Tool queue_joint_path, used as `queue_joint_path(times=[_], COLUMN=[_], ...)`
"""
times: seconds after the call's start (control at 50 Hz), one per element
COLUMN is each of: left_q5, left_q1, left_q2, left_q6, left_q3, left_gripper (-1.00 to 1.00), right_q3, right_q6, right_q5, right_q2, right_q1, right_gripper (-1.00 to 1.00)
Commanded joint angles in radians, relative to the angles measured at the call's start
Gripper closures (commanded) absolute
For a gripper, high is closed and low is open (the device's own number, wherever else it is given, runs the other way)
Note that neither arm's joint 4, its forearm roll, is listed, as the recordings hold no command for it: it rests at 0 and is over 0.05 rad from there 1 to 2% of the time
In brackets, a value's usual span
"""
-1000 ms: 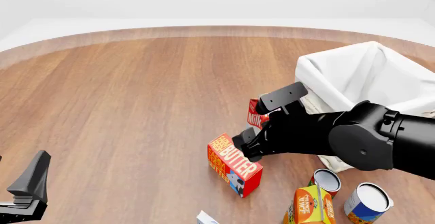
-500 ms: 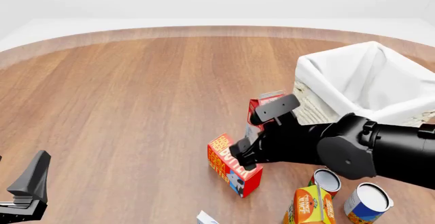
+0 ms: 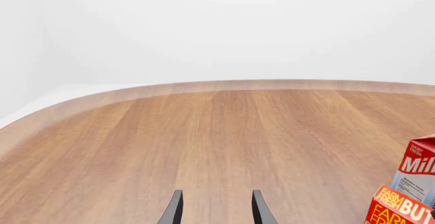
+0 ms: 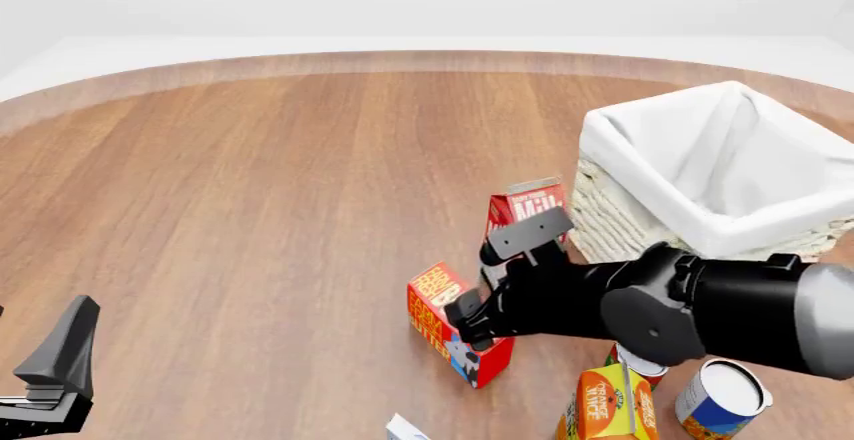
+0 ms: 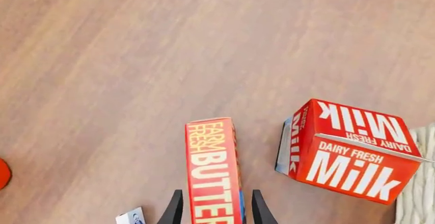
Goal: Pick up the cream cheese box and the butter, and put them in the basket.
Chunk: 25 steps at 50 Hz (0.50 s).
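The butter (image 4: 438, 310) lies on the wooden table, a red and orange carton; it also shows in the right wrist view (image 5: 212, 168). My right gripper (image 4: 470, 318) is open and low over it, with one finger (image 5: 175, 210) on each long side and a small gap to the carton. Only a white and pale blue corner of the cream cheese box (image 4: 404, 428) shows at the front edge, also seen in the right wrist view (image 5: 132, 217). The basket (image 4: 627, 210) stands at the right. My left gripper (image 4: 54, 372) is open and empty at the front left, and shows in the left wrist view (image 3: 216, 211).
A red Milk carton (image 4: 529, 206) stands just behind the butter, next to the basket. An orange juice carton (image 4: 607, 402) and two cans (image 4: 722, 396) stand at the front right, under my right arm. The wood stretches to the left and back.
My right arm has come down and nearer over the butter, uncovering the Milk carton and the basket's front wall. The left arm has not moved.
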Motion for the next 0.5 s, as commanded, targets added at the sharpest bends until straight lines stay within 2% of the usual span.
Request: queue_joint_path(times=[0.02, 0.1, 0.5], left_q5=[0.000, 0.000, 0.000], left_q1=[0.000, 0.000, 0.000], left_q2=[0.000, 0.000, 0.000], left_q6=[0.000, 0.000, 0.000], left_q3=[0.000, 0.000, 0.000], left_gripper=[-1.00, -1.00, -1.00], right_q3=[0.011, 0.024, 0.032], right_q6=[0.015, 0.030, 0.035], right_q5=[-0.036, -0.058, -0.097], right_q2=[0.031, 0.040, 0.098], right_q1=[0.008, 0.020, 0.037], right_gripper=[-1.00, -1.00, -1.00])
